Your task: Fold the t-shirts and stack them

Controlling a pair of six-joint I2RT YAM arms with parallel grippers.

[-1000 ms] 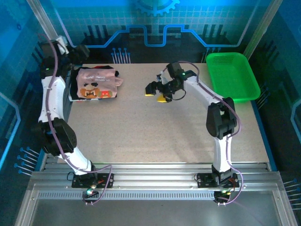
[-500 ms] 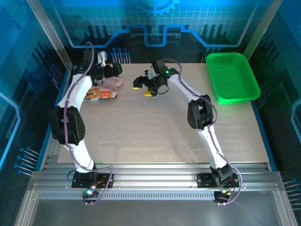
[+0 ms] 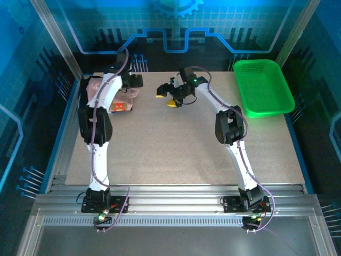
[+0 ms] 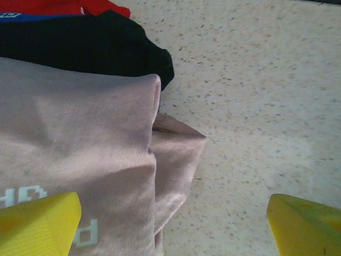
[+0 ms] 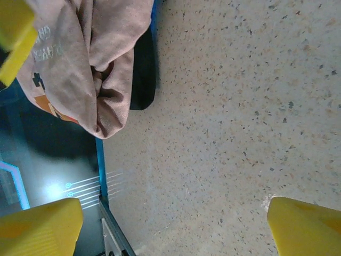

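Observation:
The dusty-pink t-shirt (image 3: 125, 98) lies folded at the table's far left, its print facing up. It rests on the black t-shirt (image 4: 90, 48), whose edge sticks out past the pink cloth (image 4: 80, 149). My left gripper (image 3: 134, 84) hovers open over the pink shirt's far right corner, where a sleeve flap pokes out; in the left wrist view the gripper (image 4: 173, 229) holds nothing. My right gripper (image 3: 166, 99) is open above bare table just right of the pile. In the right wrist view the gripper (image 5: 173, 229) is empty, with the pink shirt (image 5: 90, 58) and black shirt (image 5: 144, 69) ahead.
A green mesh basket (image 3: 264, 85) stands at the far right corner. A red cloth (image 4: 64, 6) with a blue stripe peeks from under the black shirt. The table's blue-rimmed edge (image 5: 99, 160) runs close beside the pile.
My left arm has swung in from the left edge and now reaches over the shirt pile. My right gripper has moved left and farther back, toward the pile.

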